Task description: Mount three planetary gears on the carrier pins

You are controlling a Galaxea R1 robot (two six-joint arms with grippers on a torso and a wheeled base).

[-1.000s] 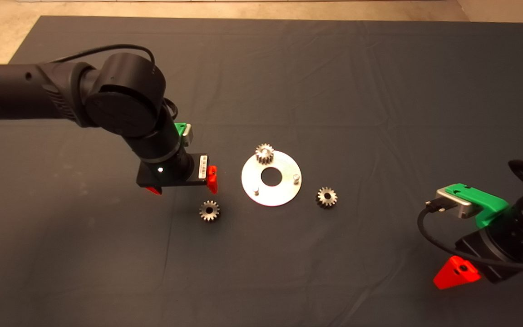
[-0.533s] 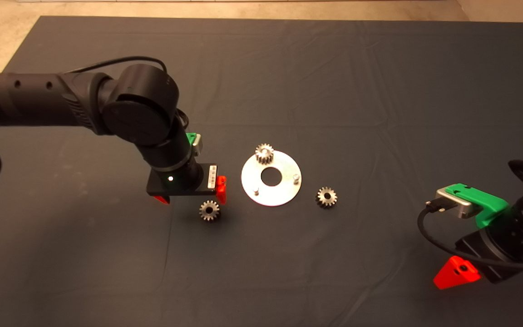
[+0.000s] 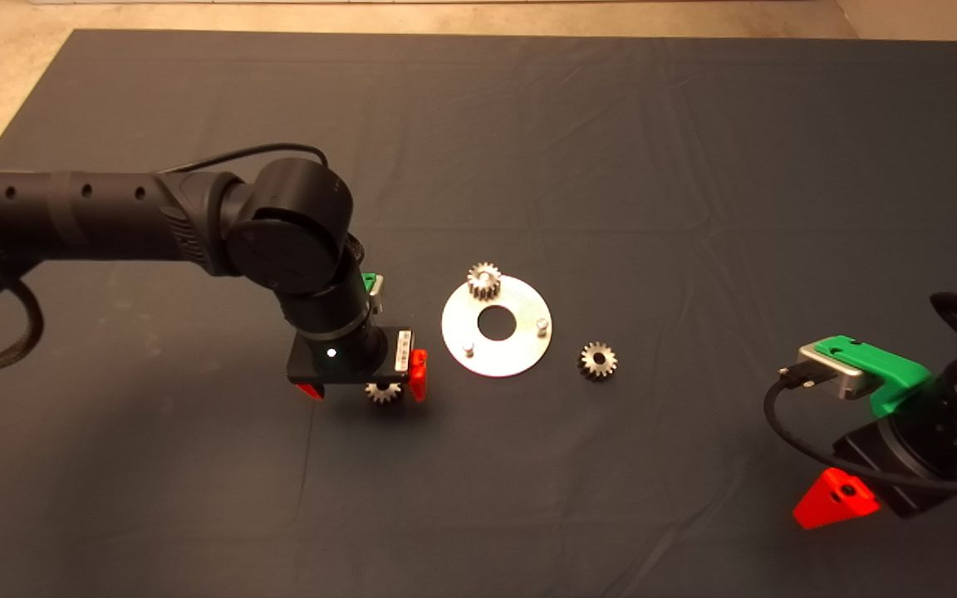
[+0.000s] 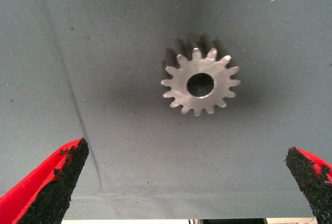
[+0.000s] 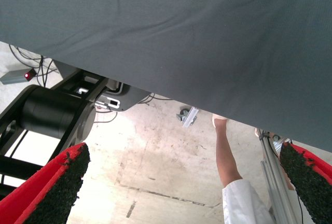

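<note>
Mat point(image 3: 694, 166) carries everything. Left gripper point(image 3: 360, 389) hangs over a loose gear point(image 4: 199, 81) left of the disc point(image 3: 520, 353), fingers spread wide, not touching it. Right gripper point(image 5: 181, 187) parked at the mat's near right edge, wide open. One gear point(image 3: 484, 281) sits on the disc's far pin, two pins bare, third gear point(image 3: 598, 361) right of the disc.

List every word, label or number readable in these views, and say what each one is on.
No text can be read.
White label on the left gripper body: printed marks, too small to read.
Gears, disc, mat: no markings show.
Right gripper: no text shows.
</note>
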